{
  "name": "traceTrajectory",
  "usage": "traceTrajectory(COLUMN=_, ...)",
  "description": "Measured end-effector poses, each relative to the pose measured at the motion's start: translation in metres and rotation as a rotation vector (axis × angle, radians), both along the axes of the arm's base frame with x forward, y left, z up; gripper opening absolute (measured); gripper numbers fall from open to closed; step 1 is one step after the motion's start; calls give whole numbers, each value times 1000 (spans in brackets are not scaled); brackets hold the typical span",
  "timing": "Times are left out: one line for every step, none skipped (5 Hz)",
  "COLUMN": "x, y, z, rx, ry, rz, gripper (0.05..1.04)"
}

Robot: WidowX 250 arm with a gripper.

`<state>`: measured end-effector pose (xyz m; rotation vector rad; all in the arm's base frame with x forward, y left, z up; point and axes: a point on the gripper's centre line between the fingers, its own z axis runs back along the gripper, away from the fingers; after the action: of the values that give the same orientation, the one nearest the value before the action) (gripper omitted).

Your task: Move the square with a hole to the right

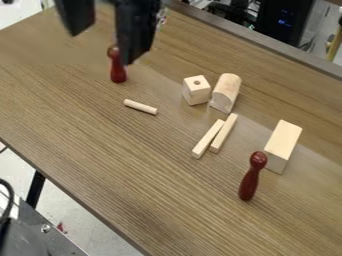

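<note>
My gripper hangs at the top left of the camera view, its two black fingers spread apart with bare tabletop showing between them. It is up and to the left of the square with a hole, a small pale wooden cube with a round hole in its top face. The cube rests on the table near the upper middle, just left of a rounded wooden block. A narrow gap seems to part the two at the top; whether they touch lower down I cannot tell.
On the brown wooden table are a red peg beside my gripper, a short dowel, two thin sticks, a rectangular block and another red peg at lower right. The table's far edge runs across the upper right.
</note>
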<state>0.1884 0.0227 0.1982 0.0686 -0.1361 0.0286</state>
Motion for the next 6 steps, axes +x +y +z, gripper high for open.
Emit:
traceTrajectory(x=32, y=20, z=-22, rx=45, ry=6, rz=5, gripper=999)
traceTrajectory(x=54, y=31, z=-41, rx=58, ry=21, rz=-80, gripper=999)
traceTrajectory(x=71, y=32, z=-52, rx=48, ry=9, rz=-270, gripper=999)
traceTrajectory(x=81, y=30, z=-60, rx=62, ry=-2, rz=-476, gripper=999)
traceTrajectory(x=90, y=30, z=-71, rx=56, ry=10, rz=-562, gripper=999)
traceTrajectory(x=105, y=31, z=-85, rx=34, ry=14, rz=-557, gripper=999)
